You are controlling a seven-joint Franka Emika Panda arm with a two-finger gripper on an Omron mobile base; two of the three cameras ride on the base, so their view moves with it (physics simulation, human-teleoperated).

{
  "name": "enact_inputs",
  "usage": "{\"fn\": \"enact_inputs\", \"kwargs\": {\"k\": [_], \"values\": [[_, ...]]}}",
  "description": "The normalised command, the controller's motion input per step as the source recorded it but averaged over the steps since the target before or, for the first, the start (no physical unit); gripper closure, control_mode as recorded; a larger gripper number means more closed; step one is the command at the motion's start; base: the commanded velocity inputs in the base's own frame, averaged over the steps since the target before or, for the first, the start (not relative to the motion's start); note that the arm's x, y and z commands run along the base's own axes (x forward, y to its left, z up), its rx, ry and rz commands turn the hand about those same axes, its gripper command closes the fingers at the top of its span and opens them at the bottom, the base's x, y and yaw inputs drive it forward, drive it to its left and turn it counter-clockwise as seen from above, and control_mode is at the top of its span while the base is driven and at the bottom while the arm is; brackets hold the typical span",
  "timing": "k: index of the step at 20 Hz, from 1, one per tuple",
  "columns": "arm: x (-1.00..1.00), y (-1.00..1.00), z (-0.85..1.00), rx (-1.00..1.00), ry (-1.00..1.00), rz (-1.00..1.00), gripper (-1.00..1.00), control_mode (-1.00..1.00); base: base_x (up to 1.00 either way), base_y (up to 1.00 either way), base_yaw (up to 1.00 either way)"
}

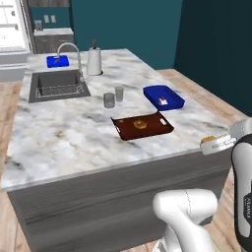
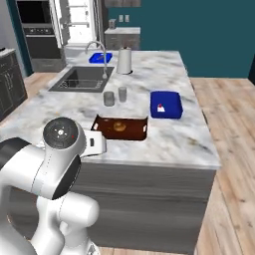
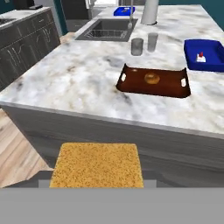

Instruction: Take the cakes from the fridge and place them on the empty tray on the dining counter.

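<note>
Cake square (image 3: 97, 165), flat and speckled tan-brown, sits gripped in the hand (image 1: 216, 143) beside the dining counter (image 1: 64, 133).

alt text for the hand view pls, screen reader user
A flat tan-brown square cake sits at the gripper in the foreground, short of the marble dining counter. On the counter, a blue tray already holds the white cherry-topped wedge, beside a dark brown board with a round pastry and two glasses.
</note>
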Motion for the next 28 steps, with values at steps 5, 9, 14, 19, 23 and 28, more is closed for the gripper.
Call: {"fn": "enact_inputs", "kwargs": {"k": [5,9,14,19,23,28], "values": [[0.0,0.0,0.0,0.0,0.0,0.0,1.0,1.0,0.0,-1.0,0.0],[0.0,0.0,0.0,0.0,0.0,0.0,1.0,1.0,0.0,-1.0,-0.02],[0.0,0.0,0.0,0.0,0.0,0.0,1.0,1.0,0.09,-1.0,-0.01],[0.0,0.0,0.0,0.0,0.0,0.0,1.0,1.0,0.6,-1.0,0.05],[0.0,0.0,0.0,0.0,0.0,0.0,1.0,1.0,0.85,-1.0,0.22],[0.0,0.0,0.0,0.0,0.0,0.0,1.0,1.0,0.71,-0.94,0.54]]}}
